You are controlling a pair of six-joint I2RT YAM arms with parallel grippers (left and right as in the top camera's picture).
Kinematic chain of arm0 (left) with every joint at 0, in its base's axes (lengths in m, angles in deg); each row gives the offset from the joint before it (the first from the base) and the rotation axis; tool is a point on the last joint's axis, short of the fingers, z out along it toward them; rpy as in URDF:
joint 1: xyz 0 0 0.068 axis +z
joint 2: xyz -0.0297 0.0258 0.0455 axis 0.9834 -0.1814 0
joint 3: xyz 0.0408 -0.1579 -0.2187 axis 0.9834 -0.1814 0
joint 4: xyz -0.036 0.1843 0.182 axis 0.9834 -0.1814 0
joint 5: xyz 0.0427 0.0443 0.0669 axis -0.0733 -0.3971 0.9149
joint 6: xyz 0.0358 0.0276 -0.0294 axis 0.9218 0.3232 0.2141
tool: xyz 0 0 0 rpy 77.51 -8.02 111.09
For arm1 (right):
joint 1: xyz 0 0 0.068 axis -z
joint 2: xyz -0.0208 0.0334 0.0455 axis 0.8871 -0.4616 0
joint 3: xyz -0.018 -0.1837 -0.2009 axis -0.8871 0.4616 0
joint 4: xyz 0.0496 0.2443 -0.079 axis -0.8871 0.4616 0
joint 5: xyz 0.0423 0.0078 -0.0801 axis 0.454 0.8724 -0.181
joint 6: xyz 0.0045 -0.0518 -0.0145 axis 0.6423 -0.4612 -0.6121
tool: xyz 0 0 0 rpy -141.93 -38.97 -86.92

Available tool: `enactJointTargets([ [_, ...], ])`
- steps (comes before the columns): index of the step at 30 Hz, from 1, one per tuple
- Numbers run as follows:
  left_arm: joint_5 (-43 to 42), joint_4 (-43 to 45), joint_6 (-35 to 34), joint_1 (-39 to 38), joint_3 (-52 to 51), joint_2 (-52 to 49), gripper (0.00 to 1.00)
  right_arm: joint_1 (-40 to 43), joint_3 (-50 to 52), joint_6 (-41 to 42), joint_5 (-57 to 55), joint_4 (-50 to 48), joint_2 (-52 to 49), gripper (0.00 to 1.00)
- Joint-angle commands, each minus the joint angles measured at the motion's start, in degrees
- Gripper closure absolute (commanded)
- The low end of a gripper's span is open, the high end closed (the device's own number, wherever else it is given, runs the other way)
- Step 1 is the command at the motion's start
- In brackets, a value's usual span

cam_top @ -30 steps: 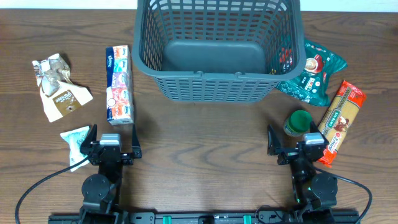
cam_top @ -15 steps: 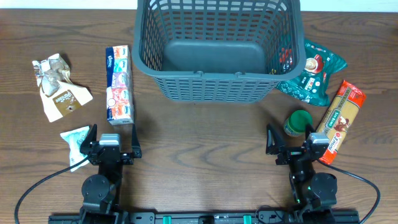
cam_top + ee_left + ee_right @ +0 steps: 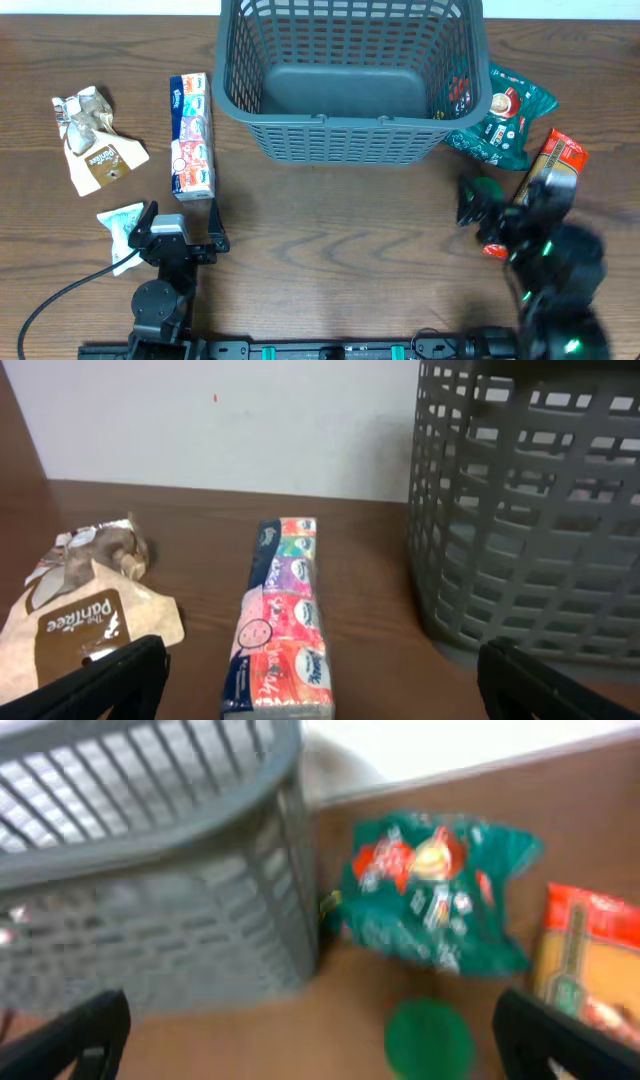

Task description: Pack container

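Hovering my right claw (image 3: pixel 320 1055) spread wide, holding nothing, over green lid (image 3: pixel 430 1040), front-right of the container (image 3: pixel 150 920). Teal bag (image 3: pixel 435 895) lies just beside the container's right wall. My left claw (image 3: pixel 325 695) is likewise wide open and empty, front-left of the container.

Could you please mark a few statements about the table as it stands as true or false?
1. The container is empty. True.
2. The tissue pack lies to the right of the container. False: it lies on the table to the container's left.
3. The green snack bag is inside the container. False: it lies on the table beside the container's right wall.
4. The left gripper is open and holds nothing. True.
5. The green-lidded jar stands next to the tissue pack. False: it stands on the right side, near the green snack bag.
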State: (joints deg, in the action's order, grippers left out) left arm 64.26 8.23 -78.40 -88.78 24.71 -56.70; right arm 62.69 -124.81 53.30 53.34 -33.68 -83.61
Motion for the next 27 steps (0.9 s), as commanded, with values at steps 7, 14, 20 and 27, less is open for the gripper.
enactJointTargets([
  [7, 0.6, -1.0, -1.1, -0.1, -0.8, -1.7, 0.02, 5.3, -45.1, -8.4, 5.7, 29.5, -38.6, 0.01],
  [14, 0.6, -1.1, -1.1, -0.1, -0.6, -1.7, 0.02, 7.1, -71.6, -13.6, 8.3, 35.1, -55.3, 0.01],
  [20, 0.6, -1.1, -1.1, -0.1, -0.6, -1.7, 0.01, 14.3, -84.2, -9.1, 11.8, 37.3, -66.1, 0.09],
  [27, 0.6, -1.1, -1.1, -0.1, -0.6, -1.7, 0.02, 17.7, -84.8, -8.8, 11.9, 38.5, -72.3, 0.53],
])
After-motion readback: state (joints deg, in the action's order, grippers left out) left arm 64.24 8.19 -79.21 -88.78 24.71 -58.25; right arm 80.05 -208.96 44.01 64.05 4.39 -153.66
